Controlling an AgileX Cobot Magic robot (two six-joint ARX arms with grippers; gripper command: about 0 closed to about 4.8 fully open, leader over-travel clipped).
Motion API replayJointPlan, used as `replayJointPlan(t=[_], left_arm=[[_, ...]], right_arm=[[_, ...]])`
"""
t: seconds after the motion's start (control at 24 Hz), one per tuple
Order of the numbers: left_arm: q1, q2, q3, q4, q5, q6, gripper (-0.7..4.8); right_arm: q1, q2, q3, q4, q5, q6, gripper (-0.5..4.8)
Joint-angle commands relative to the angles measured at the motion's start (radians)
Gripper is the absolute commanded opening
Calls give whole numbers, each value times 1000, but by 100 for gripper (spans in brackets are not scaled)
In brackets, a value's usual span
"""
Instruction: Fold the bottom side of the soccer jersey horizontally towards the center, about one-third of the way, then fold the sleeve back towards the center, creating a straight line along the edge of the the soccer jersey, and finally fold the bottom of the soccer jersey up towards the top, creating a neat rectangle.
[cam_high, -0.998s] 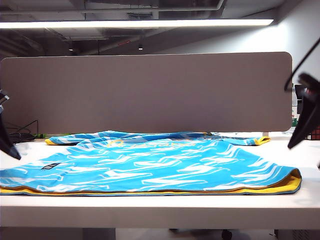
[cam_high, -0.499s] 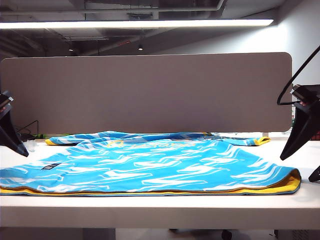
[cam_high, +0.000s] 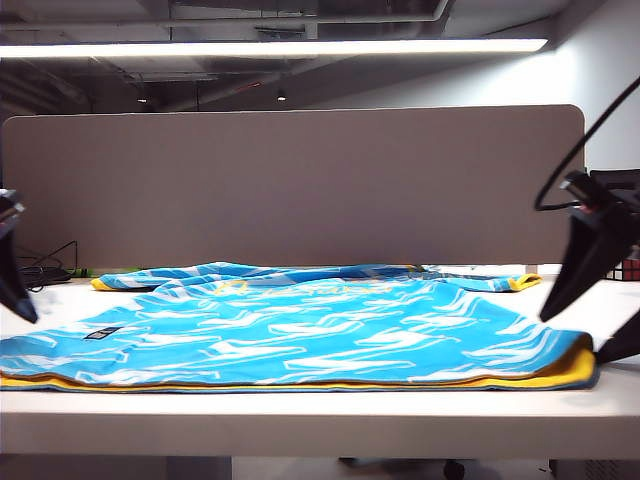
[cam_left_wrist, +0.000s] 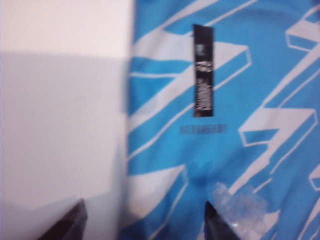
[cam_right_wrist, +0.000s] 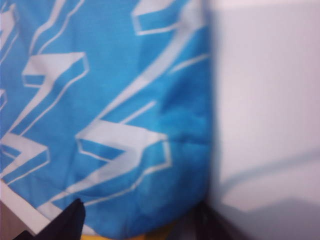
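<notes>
Both pincers stand open: left gripper straddles the soccer jersey side edge, right gripper its hem corner. Risk: pinching only the top layer, skewing the fold.

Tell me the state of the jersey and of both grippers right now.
soccer jersey: spread flat on the table, patterned side up, yellow hem at the near edge, not yet folded.
left gripper: open, straddling the jersey's side edge.
right gripper: open, over the jersey's hem corner, gripping nothing.
</notes>
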Motion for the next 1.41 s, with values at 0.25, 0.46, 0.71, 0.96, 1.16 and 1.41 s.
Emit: replayJointPlan(t=[0.25,0.46,0.71,0.96,1.16,1.41], left_arm=[[-98,112,-31,-89,-19,0,309],[-106,122,-31,-60,-17,0,45],[-105,105,-31,-35,28,-47,-6],[-108,-165,-31,-222,23,-67,-6],[-182,-490,-13,-528,-90,-53,-6],[-317,-790,27,-742,-6,-164,-6]], right_arm=[[86,100,-4,25,18,27,306],[100,125,-4,47,33,27,175],[106,111,-4,61,6,27,-7],[120,-131,-5,-118,16,16,-7],[145,-415,-5,-382,14,14,-7],[249,-757,-5,-574,25,117,-7]])
